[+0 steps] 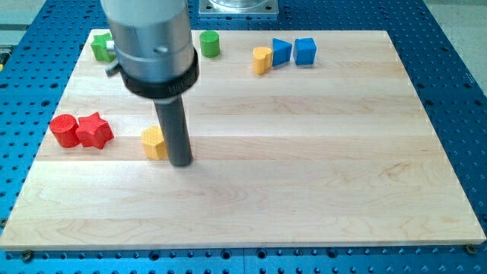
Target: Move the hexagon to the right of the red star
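A yellow hexagon block (pixel 154 142) lies on the wooden board at the view's left of centre. The red star (pixel 94 130) lies further to the view's left, with a gap between it and the hexagon. A red cylinder (pixel 65 130) touches the star's left side. My tip (pixel 181 162) rests on the board right beside the hexagon, on its right side, touching or nearly touching it.
A green block (pixel 101 46) and a green cylinder (pixel 209 43) sit at the view's top left. A yellow block (pixel 262 59) and two blue blocks (pixel 281 52) (pixel 305 51) sit at the view's top centre. The board's edge (pixel 243 247) runs along the bottom.
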You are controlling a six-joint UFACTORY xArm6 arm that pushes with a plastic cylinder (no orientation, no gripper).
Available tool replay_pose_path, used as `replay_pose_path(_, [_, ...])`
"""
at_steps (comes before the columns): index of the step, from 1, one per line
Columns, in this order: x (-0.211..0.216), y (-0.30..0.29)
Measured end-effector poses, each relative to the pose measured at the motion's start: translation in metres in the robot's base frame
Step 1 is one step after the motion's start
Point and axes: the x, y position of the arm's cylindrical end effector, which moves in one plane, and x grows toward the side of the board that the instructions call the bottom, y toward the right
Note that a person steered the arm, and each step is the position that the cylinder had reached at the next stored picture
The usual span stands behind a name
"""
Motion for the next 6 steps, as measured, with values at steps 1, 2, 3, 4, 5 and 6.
replay_pose_path(1, [0.024,0.01])
replay_pose_path(2, [0.024,0.034])
replay_pose_path(3, [-0.02,0.031])
replay_pose_path(4, [-0.032,-0.004])
replay_pose_path(5, [-0.032,-0.032])
replay_pose_path(6, [-0.059,-0.055])
